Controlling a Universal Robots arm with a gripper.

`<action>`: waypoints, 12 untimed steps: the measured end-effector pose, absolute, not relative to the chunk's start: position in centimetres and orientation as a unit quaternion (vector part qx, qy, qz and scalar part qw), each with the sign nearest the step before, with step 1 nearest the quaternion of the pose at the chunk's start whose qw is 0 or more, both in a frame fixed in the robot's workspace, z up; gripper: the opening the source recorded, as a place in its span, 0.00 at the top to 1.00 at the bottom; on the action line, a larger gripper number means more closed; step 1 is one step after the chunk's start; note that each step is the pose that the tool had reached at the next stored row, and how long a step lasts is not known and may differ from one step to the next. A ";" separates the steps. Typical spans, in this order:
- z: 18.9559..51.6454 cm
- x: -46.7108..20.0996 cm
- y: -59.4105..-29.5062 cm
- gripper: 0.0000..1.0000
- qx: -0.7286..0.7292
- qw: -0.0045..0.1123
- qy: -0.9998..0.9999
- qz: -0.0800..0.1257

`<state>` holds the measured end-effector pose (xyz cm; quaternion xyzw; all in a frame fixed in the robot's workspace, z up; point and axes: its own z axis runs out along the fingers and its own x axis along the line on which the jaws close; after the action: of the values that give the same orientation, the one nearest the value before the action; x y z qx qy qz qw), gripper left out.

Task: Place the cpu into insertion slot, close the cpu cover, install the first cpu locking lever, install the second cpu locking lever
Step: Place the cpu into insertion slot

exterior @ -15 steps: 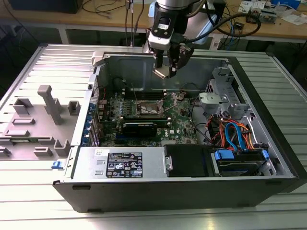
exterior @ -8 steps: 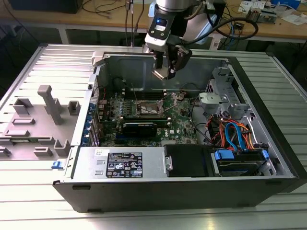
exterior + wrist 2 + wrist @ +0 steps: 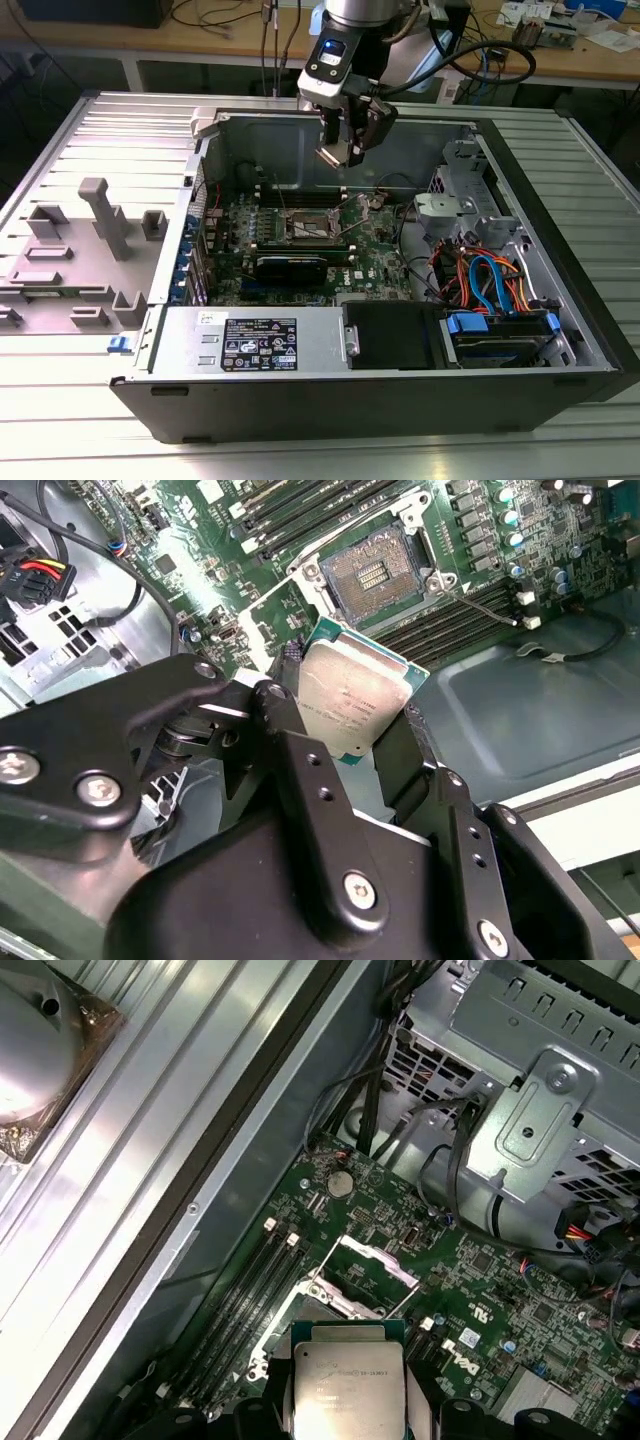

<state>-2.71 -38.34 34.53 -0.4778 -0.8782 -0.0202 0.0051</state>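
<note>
Partly hidden by black fingers (image 3: 285, 720), the cpu (image 3: 352, 695) is clamped in the hand (image 3: 345, 152) above the open case (image 3: 420, 395); the slot (image 3: 372, 572) inside lies uncovered.

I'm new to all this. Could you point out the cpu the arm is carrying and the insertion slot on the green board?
cpu (image 3: 352, 695), second wrist view, middle of its silver-grey metal top.
insertion slot (image 3: 374, 574), second wrist view, its dark centre inside the metal rim.
</note>
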 end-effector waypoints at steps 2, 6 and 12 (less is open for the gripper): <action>34.5 -2.7 -38.3 0.46 -0.478 0.005 -0.878 -0.020; 34.5 -2.7 -38.3 0.46 -0.499 0.004 -0.866 -0.020; 34.3 -2.7 -38.3 0.46 -0.537 0.005 -0.844 -0.019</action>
<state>-2.72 -38.34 34.26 -0.5366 -0.8436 -0.0189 0.0048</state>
